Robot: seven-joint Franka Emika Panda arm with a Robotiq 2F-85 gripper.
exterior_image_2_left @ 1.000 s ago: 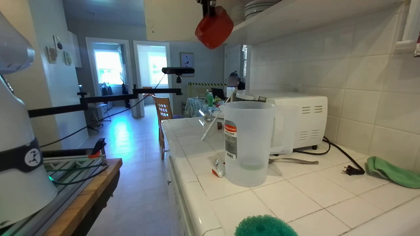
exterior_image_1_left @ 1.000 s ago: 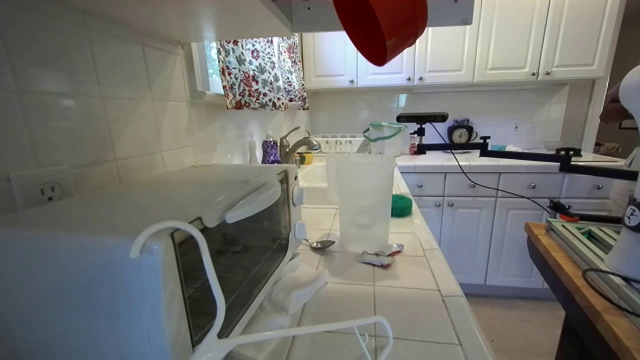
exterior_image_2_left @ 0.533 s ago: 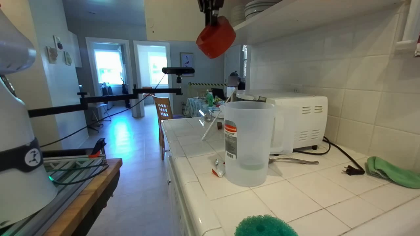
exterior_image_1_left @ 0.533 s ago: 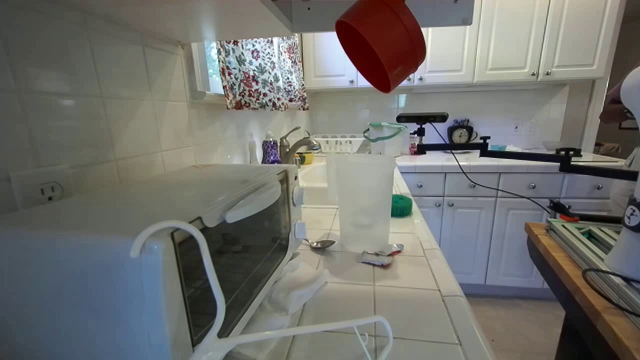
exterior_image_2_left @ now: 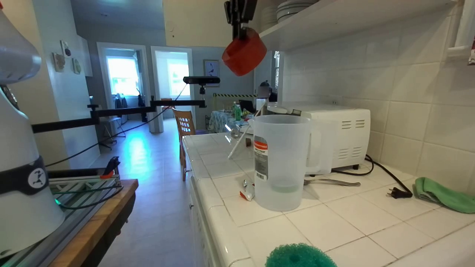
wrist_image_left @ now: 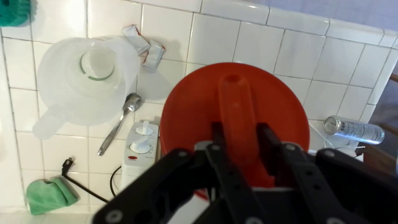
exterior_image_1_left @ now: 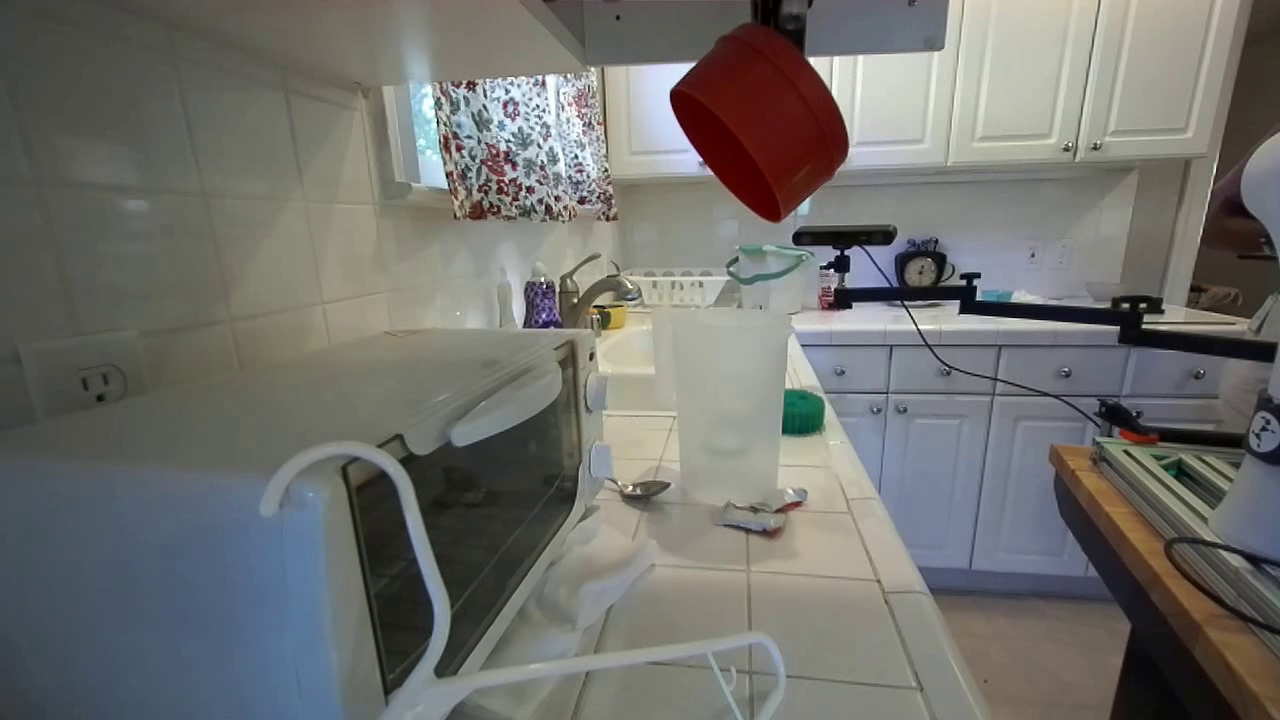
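Observation:
My gripper [wrist_image_left: 239, 129] is shut on the raised bar handle of a round red lid [wrist_image_left: 192, 105]. The fingers lie on both sides of the handle. In both exterior views the red lid [exterior_image_1_left: 760, 120] [exterior_image_2_left: 245, 53] hangs tilted in the air, its hollow side facing downward and to one side. The gripper [exterior_image_2_left: 240, 35] comes from above it. A translucent white pitcher [exterior_image_1_left: 735, 400] [exterior_image_2_left: 280, 159] stands upright and open on the tiled counter, below the lid and apart from it. In the wrist view the pitcher [wrist_image_left: 124, 84] is left of the lid, with a little pale content inside.
A white toaster oven [exterior_image_1_left: 250, 400] stands against the wall, a spoon [wrist_image_left: 119, 124] beside it. Torn wrappers [wrist_image_left: 154, 56], a green scrubber [exterior_image_2_left: 300, 256], a green cloth [exterior_image_2_left: 445, 194], a can [wrist_image_left: 354, 129] and a white hanger [exterior_image_1_left: 420, 560] lie about. A shelf [exterior_image_2_left: 356, 22] overhangs the counter.
The red lid and gripper have moved down in both exterior views, with little sideways motion. The gripper's fingers now show above the lid in both. The pitcher has not moved.

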